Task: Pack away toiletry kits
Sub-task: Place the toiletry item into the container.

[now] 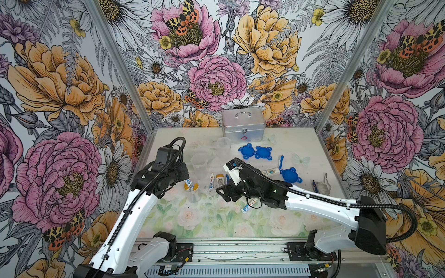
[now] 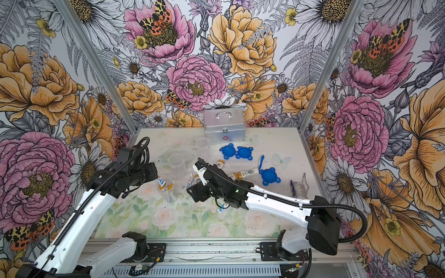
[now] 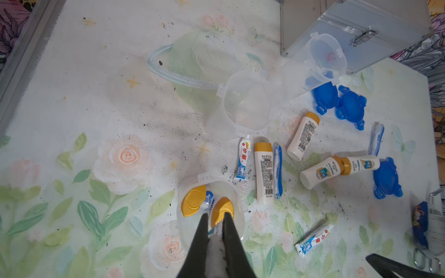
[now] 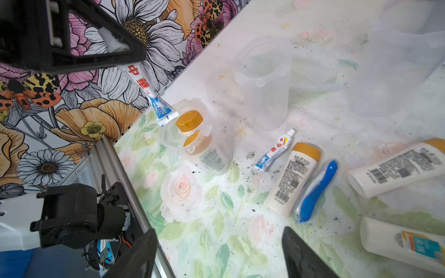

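My left gripper is shut on a small white-blue tube, which hangs tilted over a clear cup. That cup stands upright with two yellow-capped white bottles inside. The tube's lower end is at the cup's rim. In both top views the left gripper sits just left of the cup. My right gripper is open and empty, well above the mat to the cup's right. Just beyond it lie another tube, a bottle and a blue-white toothbrush.
Two empty clear cups stand further back. Three blue lids, more bottles, a toothbrush and a loose tube lie to the right. The silver case is against the back wall.
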{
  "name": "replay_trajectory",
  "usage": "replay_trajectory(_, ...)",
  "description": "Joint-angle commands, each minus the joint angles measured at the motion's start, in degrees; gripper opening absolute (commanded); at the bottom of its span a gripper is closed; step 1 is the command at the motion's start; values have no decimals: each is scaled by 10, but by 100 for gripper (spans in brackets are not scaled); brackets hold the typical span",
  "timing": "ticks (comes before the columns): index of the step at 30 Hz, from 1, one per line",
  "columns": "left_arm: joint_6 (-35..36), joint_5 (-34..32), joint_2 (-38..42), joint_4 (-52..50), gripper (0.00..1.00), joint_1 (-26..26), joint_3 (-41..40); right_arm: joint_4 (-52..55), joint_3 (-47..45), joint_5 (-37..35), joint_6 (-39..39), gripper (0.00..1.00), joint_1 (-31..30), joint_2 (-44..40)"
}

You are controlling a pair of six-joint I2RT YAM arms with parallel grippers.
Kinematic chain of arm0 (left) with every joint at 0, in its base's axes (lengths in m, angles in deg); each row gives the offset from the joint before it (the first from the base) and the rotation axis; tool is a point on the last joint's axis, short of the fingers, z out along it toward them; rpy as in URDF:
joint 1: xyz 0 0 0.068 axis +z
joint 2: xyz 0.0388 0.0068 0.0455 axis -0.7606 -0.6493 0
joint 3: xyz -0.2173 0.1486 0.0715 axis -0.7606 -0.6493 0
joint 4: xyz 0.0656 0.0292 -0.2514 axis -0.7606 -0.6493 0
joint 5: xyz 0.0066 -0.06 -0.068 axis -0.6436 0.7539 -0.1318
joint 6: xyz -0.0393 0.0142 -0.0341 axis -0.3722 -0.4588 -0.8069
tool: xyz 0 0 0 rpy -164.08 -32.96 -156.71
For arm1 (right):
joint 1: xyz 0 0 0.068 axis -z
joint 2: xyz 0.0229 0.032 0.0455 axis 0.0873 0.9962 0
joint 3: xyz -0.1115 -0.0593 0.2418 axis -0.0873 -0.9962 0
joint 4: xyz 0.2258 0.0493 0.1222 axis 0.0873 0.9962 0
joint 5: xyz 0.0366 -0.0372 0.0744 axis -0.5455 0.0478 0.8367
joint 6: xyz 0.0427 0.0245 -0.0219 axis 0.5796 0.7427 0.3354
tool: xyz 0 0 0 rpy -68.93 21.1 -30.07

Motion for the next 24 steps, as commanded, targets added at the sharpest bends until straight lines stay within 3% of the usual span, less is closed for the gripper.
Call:
replay_trajectory(1,22,-55,-7,51,1,-18,-22,8,-8,-19,13,82,6,-21)
replay_trajectory(10,24,-137,-34,107,1,-79,-63,13,-21,-26,21,82,25,-42)
replay_trajectory(24,3,-152,-7,37,2,-108,-67,17,-37,-29,27,82,33,-53)
